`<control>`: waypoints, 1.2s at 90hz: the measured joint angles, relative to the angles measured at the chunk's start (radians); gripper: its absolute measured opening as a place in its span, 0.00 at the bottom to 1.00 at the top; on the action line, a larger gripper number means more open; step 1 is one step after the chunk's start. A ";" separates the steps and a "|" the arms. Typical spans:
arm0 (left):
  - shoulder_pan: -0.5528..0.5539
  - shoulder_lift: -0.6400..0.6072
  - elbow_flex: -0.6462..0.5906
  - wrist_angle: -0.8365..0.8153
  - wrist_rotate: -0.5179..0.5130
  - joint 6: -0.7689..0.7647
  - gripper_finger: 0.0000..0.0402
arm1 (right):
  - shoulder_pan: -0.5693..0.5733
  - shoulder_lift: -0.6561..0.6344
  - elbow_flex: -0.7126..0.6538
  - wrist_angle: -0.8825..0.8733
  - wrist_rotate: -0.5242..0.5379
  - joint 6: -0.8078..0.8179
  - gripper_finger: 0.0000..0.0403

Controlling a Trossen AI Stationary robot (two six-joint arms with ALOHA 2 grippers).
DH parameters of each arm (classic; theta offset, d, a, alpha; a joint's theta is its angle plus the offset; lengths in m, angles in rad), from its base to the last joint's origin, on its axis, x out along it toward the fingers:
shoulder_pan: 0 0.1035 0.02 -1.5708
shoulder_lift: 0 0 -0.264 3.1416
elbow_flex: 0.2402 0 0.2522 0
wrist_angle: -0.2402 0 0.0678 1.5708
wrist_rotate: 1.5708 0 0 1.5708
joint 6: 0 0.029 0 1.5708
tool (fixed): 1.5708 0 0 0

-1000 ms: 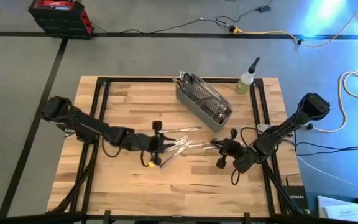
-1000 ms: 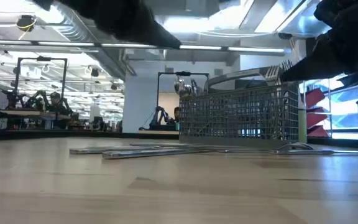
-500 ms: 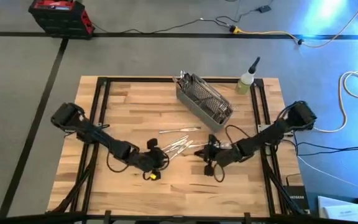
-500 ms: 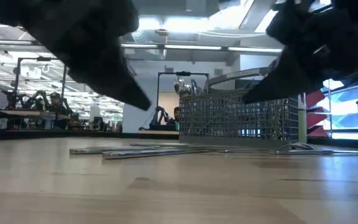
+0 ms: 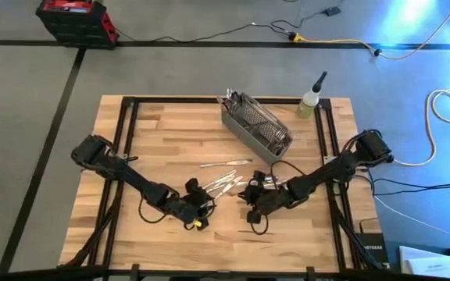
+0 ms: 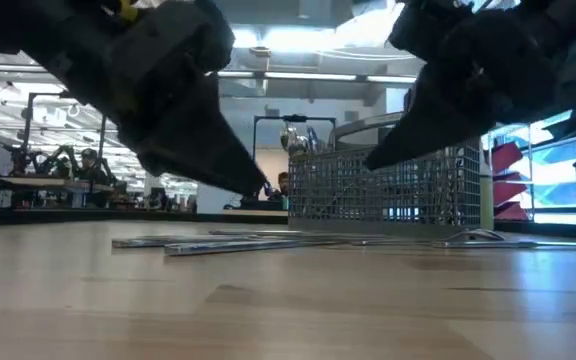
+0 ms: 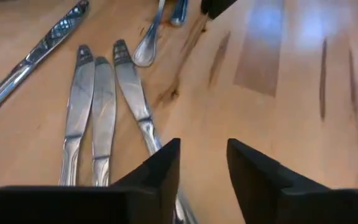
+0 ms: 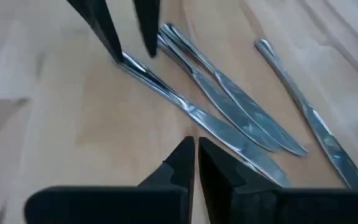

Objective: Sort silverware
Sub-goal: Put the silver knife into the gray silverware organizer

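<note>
While silverware [image 5: 223, 182] lies between: left pincer [image 7: 202, 163] apart, right pincer [image 8: 195, 157] together.

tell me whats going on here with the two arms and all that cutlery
Two robot arms are sorting silverware on a wooden table. Both have reached low to a small cluster of loose knives lying flat at mid-table. The left gripper is open, straddling one knife's handle, with nothing lifted. The right gripper is nearly shut and empty, just short of the blades. A gray mesh basket toward the far edge already holds some pieces, and a squeeze bottle stands beside it.
</note>
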 joint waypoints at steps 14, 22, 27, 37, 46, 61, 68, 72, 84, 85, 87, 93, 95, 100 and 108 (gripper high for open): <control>0.013 0.000 0.001 -0.085 0.000 -0.047 0.44 | -0.014 0.009 0.017 0.014 -0.004 -0.087 0.01; 0.012 0.000 0.001 -0.085 -0.002 -0.042 0.49 | -0.070 0.031 0.040 0.023 -0.067 -0.111 0.01; 0.009 0.000 0.001 -0.077 -0.006 -0.031 0.51 | -0.101 0.060 0.057 0.061 -0.093 -0.128 0.00; 0.009 0.000 0.001 -0.071 -0.007 -0.008 0.53 | -0.159 0.145 0.095 0.089 -0.191 -0.151 0.00; 0.009 0.000 0.002 -0.089 0.000 -0.009 0.53 | -0.193 0.225 0.120 0.086 -0.253 -0.146 0.00; -0.008 0.000 -0.005 -0.093 -0.020 0.023 0.53 | -0.203 0.285 0.131 0.183 -0.260 -0.145 0.00; -0.016 0.000 -0.005 -0.094 -0.045 0.032 0.53 | -0.201 0.288 0.131 0.211 -0.258 -0.152 0.00; -0.019 0.000 -0.005 -0.092 -0.058 0.045 0.53 | -0.201 0.288 0.131 0.218 -0.258 -0.153 0.00; -0.024 0.000 -0.005 -0.098 -0.085 0.045 0.53 | -0.202 0.287 0.132 0.225 -0.253 -0.154 0.00; -0.024 0.000 -0.005 -0.099 -0.086 0.045 0.53 | -0.202 0.287 0.132 0.223 -0.251 -0.154 0.00; -0.024 0.000 -0.005 -0.101 -0.087 0.045 0.53 | -0.202 0.287 0.132 0.217 -0.245 -0.154 0.00; -0.024 0.000 -0.005 -0.106 -0.087 0.043 0.53 | -0.202 0.286 0.132 0.194 -0.228 -0.154 0.00; -0.024 0.000 -0.005 -0.108 -0.087 0.042 0.53 | -0.202 0.286 0.132 0.181 -0.223 -0.153 0.00; -0.024 0.000 -0.005 -0.109 -0.087 0.038 0.53 | -0.206 0.285 0.132 0.142 -0.213 -0.151 0.00; -0.024 0.000 -0.005 -0.109 -0.087 0.038 0.53 | -0.210 0.282 0.133 0.107 -0.211 -0.129 0.00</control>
